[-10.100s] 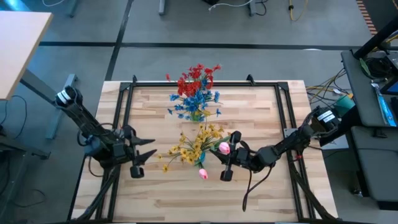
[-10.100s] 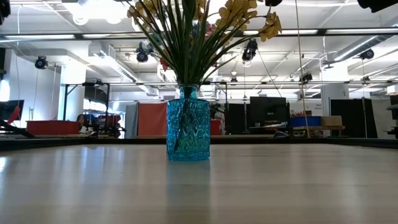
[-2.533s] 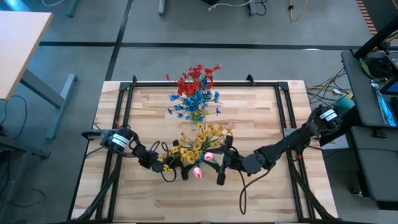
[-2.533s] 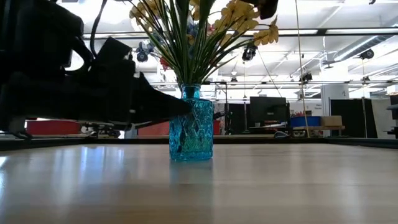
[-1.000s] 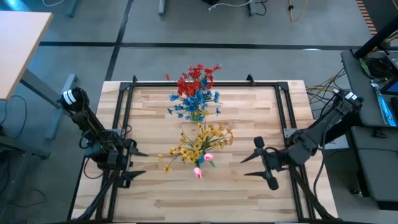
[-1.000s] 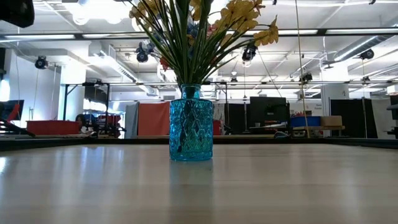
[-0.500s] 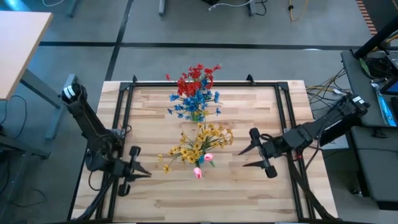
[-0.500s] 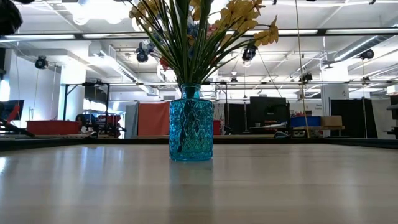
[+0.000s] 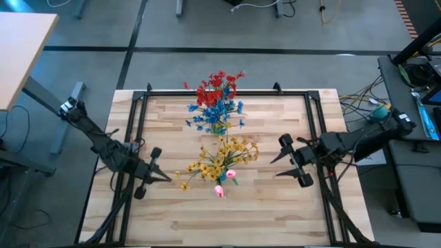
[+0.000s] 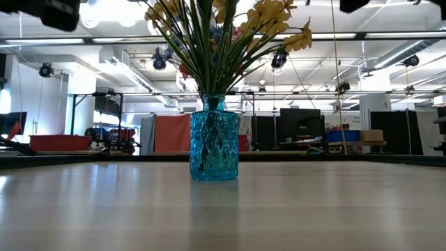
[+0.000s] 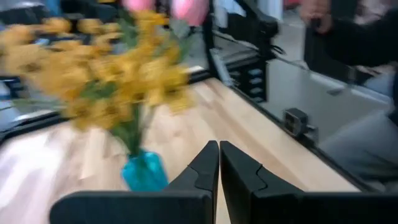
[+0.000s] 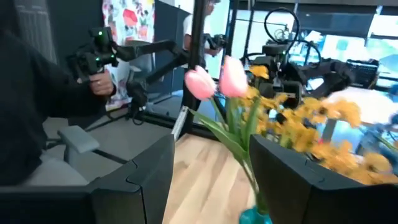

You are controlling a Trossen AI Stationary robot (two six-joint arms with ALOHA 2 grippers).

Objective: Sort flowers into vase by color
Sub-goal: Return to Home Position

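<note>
Both arms sit low, pointing inward: left gripper (image 9: pixel 165 178) fingers pinched together, right gripper (image 9: pixel 275 165) fingers partly open.

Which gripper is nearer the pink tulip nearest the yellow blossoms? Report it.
Right. The right gripper, open, is right of that pink tulip; the left gripper, shut, is farther, across the yellow blossoms.

Overhead, table-level, wrist views share yellow flowers (image 9: pixel 219 160).
</note>
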